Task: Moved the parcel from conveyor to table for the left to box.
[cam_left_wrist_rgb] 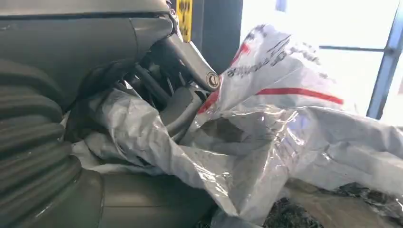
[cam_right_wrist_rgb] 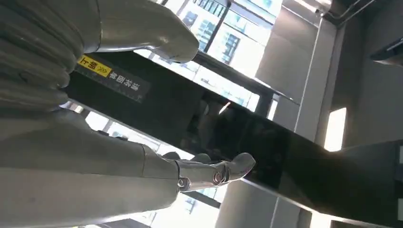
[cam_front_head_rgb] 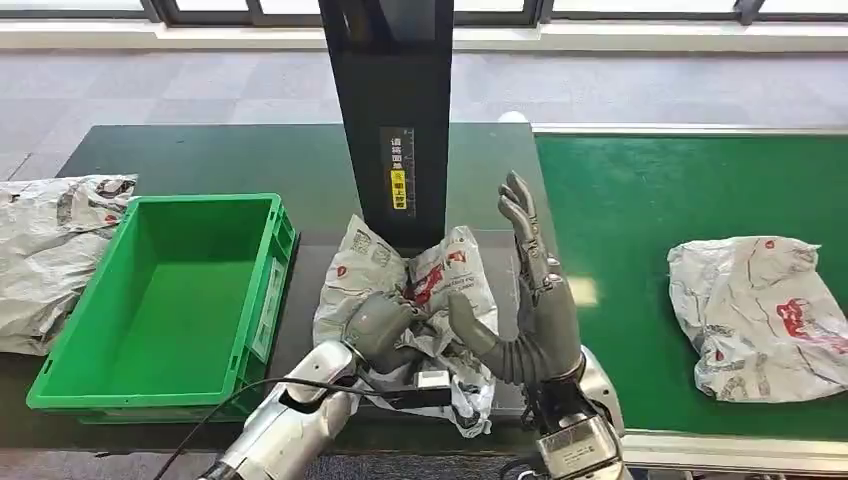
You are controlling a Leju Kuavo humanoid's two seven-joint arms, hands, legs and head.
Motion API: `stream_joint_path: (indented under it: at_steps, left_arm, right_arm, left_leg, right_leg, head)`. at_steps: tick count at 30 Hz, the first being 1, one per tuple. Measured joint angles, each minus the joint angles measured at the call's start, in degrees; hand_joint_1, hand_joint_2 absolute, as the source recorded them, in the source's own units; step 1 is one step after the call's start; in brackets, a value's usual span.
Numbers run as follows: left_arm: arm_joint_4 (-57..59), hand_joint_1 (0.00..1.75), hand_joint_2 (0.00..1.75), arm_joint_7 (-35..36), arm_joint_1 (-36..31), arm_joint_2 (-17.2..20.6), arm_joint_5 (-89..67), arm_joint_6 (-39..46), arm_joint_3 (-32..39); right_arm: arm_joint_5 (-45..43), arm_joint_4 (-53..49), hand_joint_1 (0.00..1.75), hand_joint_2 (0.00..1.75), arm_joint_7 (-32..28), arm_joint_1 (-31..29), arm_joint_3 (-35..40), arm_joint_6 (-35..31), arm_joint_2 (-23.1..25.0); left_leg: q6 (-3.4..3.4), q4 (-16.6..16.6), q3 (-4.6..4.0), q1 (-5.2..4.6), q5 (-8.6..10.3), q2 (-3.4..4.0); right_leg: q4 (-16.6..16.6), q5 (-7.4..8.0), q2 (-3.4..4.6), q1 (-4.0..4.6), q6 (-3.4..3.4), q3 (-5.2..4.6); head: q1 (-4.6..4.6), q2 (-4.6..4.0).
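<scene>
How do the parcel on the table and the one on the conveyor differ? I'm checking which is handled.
The parcel on the table is bunched and crumpled with the left robot hand gripping it; the parcel on the conveyor lies flatter and untouched. The first sits on the dark table beside the green crate; the second rests on the green belt. Both are grey plastic bags with red markings.

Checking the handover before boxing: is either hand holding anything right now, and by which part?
The left hand grips the parcel on the table by its crumpled near part. The right hand is open beside it, holding nothing.
</scene>
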Motion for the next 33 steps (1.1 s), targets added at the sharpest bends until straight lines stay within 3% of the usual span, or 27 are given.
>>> stream_joint_path:
  at_steps: [4, 10, 26, 29, 33]
  left_arm:
    - [-4.4, 1.75, 1.75, -0.5, 1.6, 0.0, 0.1, 2.3, 0.0]
    - [-14.0, 1.75, 1.75, -4.1, 6.0, 0.0, 2.7, 12.1, 0.4]
    - [-26.3, 1.75, 1.75, -5.4, 10.7, 0.1, 4.5, 17.4, 2.1]
    - [-29.2, 1.75, 1.75, -4.3, 11.4, -0.2, 2.6, 22.5, 4.8]
    - [-34.1, 1.75, 1.75, -7.4, 11.5, -0.8, 3.0, 24.2, 14.0]
  right_arm:
    - [0.1, 0.0, 0.00, 1.75, 0.0, 0.0, 0.0, 0.1, -0.1]
    - [0.1, 0.0, 0.00, 1.75, 0.0, 0.8, 0.0, 0.0, -0.2]
    - [0.2, 0.0, 0.00, 1.75, 0.0, 1.3, 0.0, 1.0, -0.2]
    - [0.8, 0.0, 0.00, 1.75, 0.0, 1.4, 0.0, 1.3, -0.1]
    - [0.9, 0.0, 0.00, 1.75, 0.0, 1.3, 0.0, 1.4, 0.2]
  left_leg:
    - [0.00, 0.0, -0.02, 0.00, 0.00, 0.00]
    - [-0.01, 0.0, -0.04, 0.00, -0.02, -0.01]
    - [-0.01, 0.0, -0.07, 0.00, -0.03, -0.01]
    - [-0.01, 0.0, -0.09, 0.01, -0.03, 0.01]
    - [-0.01, 0.0, -0.07, 0.01, -0.03, 0.01]
  right_leg:
    - [0.0, 0.00, 0.00, 0.00, 0.00, -0.01]
    - [0.0, -0.02, 0.00, 0.01, 0.01, -0.04]
    - [0.0, -0.02, -0.01, 0.01, 0.01, -0.05]
    - [0.0, -0.02, 0.01, 0.02, 0.00, -0.08]
    - [0.0, -0.03, 0.00, 0.02, -0.01, -0.09]
  head:
    - [0.00, 0.00]
    - [0.00, 0.00]
    - [0.00, 0.00]
    - [0.00, 0.00]
    - [0.00, 0.00]
